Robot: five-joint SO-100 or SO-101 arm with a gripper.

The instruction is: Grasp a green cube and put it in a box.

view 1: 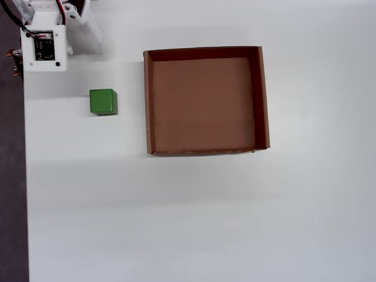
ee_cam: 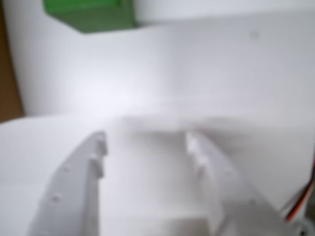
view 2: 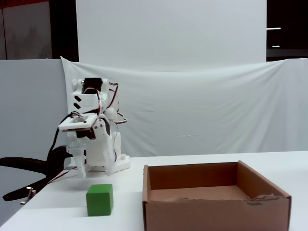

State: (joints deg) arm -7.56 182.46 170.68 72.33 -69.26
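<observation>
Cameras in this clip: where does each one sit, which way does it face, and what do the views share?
Wrist view: rides behind the gripper, looking past its parted white fingers at the table; green cube at top edge.
Overhead view: looks straight down on cube, box and arm at top left.
Fixed view: table-level, facing the folded arm, cube left of box.
All three share the cube.

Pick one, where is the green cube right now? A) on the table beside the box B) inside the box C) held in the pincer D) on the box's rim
A: in the overhead view the green cube sits on the white table left of the box, apart from it; the box floor is bare.
</observation>
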